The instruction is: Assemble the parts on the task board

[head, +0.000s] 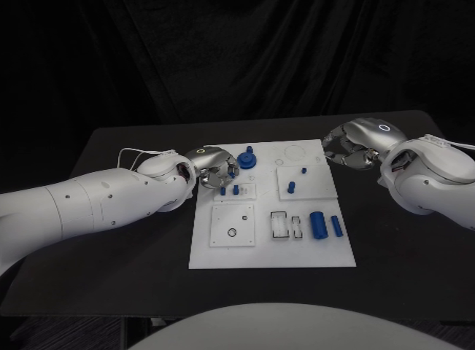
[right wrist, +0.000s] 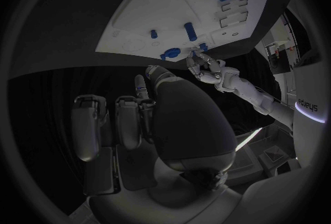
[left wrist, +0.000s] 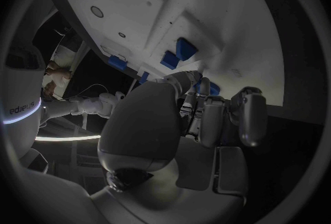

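Head view, task board (head: 222, 255) bearing blue parts (head: 317, 224), left hand (head: 212, 165) pinching small blue part (head: 246, 158), right hand (head: 348, 144) curled, holding nothing

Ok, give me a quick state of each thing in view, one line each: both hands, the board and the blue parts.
left hand: at the board's far left, fingers at a small blue part; grip unclear.
right hand: off the board's far right corner, fingers curled, holding nothing.
task board: flat on the table.
round blue part: on the board.
two blue cylinders: lying side by side near the board's right edge.
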Motion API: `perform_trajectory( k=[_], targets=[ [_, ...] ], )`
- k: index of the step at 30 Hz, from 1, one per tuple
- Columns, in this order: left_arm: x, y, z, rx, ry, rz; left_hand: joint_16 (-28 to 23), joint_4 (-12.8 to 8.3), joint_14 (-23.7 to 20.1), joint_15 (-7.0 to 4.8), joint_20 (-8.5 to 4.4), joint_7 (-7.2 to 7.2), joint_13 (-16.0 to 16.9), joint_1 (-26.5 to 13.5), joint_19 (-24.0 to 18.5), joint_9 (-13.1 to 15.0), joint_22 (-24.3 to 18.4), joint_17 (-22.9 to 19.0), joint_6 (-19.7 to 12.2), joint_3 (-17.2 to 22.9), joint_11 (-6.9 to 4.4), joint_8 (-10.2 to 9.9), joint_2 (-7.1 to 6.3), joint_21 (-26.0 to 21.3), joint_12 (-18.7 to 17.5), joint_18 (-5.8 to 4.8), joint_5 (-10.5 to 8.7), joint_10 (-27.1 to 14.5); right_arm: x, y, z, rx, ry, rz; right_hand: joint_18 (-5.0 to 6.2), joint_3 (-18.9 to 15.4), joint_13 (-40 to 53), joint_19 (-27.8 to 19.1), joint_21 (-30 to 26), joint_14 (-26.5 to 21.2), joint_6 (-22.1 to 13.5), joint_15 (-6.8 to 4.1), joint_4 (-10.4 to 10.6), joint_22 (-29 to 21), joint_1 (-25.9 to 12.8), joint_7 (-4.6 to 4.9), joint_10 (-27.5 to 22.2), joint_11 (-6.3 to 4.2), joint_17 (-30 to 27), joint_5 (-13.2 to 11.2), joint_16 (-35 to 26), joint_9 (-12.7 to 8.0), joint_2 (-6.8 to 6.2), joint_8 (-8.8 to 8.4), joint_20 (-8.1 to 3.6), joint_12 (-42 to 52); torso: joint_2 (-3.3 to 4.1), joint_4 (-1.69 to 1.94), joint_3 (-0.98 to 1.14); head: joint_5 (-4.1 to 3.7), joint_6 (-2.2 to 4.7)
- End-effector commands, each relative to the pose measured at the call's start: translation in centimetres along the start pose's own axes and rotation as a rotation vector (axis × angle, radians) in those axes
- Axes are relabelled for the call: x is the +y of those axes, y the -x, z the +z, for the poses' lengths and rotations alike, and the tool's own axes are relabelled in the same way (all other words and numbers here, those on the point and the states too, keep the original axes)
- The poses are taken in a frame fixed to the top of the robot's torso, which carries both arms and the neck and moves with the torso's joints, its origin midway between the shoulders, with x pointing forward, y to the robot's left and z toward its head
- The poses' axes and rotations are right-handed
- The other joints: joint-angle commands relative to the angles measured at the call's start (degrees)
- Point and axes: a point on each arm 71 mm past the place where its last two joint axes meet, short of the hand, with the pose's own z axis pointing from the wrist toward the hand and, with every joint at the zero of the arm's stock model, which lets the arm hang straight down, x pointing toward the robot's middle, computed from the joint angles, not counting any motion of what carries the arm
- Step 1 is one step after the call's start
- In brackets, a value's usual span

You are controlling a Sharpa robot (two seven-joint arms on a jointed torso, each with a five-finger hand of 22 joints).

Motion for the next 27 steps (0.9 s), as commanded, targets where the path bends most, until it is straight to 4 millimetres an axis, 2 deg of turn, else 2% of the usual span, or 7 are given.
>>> perform_trajectory(
  k=[1,15,18,22,24,27],
  targets=[
    [-0.31,-0.23,0.12,0.014,-0.015,-0.004,-0.4,-0.1,-0.4,0.1,-0.31,-0.12,0.0,-0.5,-0.1,0.0,10.4,0.3,-0.3,0.1,0.09,-0.3,0.1,-0.3,0.1,0.02,-0.17,0.4,-0.03,-0.11,-0.06,0.007,-0.009,-0.002,0.68,0.3,11.6,3.8,-0.4,4.7,0.5,0.32,-0.1,13.6,-0.4,-0.08,2.8,0.42,10.8,0.2,-0.2,-0.1,0.18,0.06,0.46,-0.2,-0.02,-0.06,-0.02,0.01,-0.01],
    [0.03,-0.53,0.14,0.038,0.015,-0.006,-0.5,-0.2,-0.6,0.23,-0.29,-0.12,-0.4,-0.7,-0.4,-0.5,10.3,-0.1,-1.0,-0.1,0.27,-0.9,-0.13,-0.7,-0.4,0.06,-1.02,-0.4,0.0,-0.16,-0.02,0.011,-0.009,-0.003,0.7,0.4,11.6,3.8,-0.4,4.6,0.5,0.31,-0.1,13.6,-0.4,-0.08,2.7,0.41,10.8,0.1,-0.3,-0.1,0.21,0.09,0.46,-0.2,-0.02,-0.02,-0.01,0.03,-0.01],
    [0.13,-0.58,0.12,0.04,0.021,-0.006,-0.8,-0.3,-1.2,0.62,-0.02,-0.54,-0.7,-0.9,-1.0,-1.5,10.0,-0.9,-2.8,0.0,0.81,-2.4,-0.35,-1.3,-0.9,0.2,-1.74,-1.6,0.01,-0.16,-0.01,0.012,-0.009,-0.004,0.7,0.4,11.6,3.8,-0.4,4.6,0.5,0.31,-0.1,13.6,-0.4,-0.08,2.7,0.41,10.8,0.1,-0.3,-0.1,0.21,0.09,0.46,-0.2,-0.01,0.0,-0.04,0.1,-0.01],
    [0.2,-0.59,0.07,0.037,0.022,-0.006,-0.9,-0.4,-1.4,0.79,0.17,-1.08,-0.9,-1.0,-1.2,-2.3,10.0,-1.2,-3.7,0.1,1.08,-3.4,-0.49,-1.6,-1.2,0.26,-2.13,-2.5,0.02,-0.17,-0.01,0.012,-0.009,-0.004,0.69,0.4,11.6,3.8,-0.4,4.6,0.6,0.31,-0.1,13.6,-0.3,-0.09,2.7,0.38,10.7,0.1,-0.3,-0.1,0.22,0.11,0.46,-0.2,0.01,-0.02,-0.02,0.06,-0.01],
    [0.25,-0.57,0.04,0.034,0.023,-0.006,-1.0,-0.5,-1.6,0.94,0.32,-1.86,-1.1,-1.0,-1.3,-3.1,9.9,-1.5,-5.4,0.1,1.31,-4.3,-0.66,-1.8,-1.5,0.29,-3.22,-3.3,0.01,-0.17,-0.01,0.013,-0.009,-0.004,0.69,0.4,11.6,3.8,-0.4,4.6,0.6,0.31,-0.1,13.6,-0.3,-0.09,2.7,0.38,10.7,0.1,-0.3,-0.1,0.22,0.11,0.46,-0.2,0.03,-0.01,-0.05,0.06,-0.01],
    [0.32,-0.55,0.0,0.03,0.025,-0.005,-1.0,-0.3,-1.7,1.11,0.46,-2.38,-1.3,-1.2,-1.3,-4.2,9.9,-1.6,-7.2,0.2,1.49,-4.4,-0.71,-2.0,-1.6,0.31,-3.84,-3.7,0.01,-0.17,-0.01,0.013,-0.009,-0.004,0.69,0.4,11.6,3.8,-0.4,4.6,0.6,0.31,-0.1,13.6,-0.3,-0.09,2.7,0.38,10.7,0.1,-0.3,-0.1,0.22,0.11,0.46,-0.2,0.02,0.01,-0.06,0.03,-0.01]
  ],
)
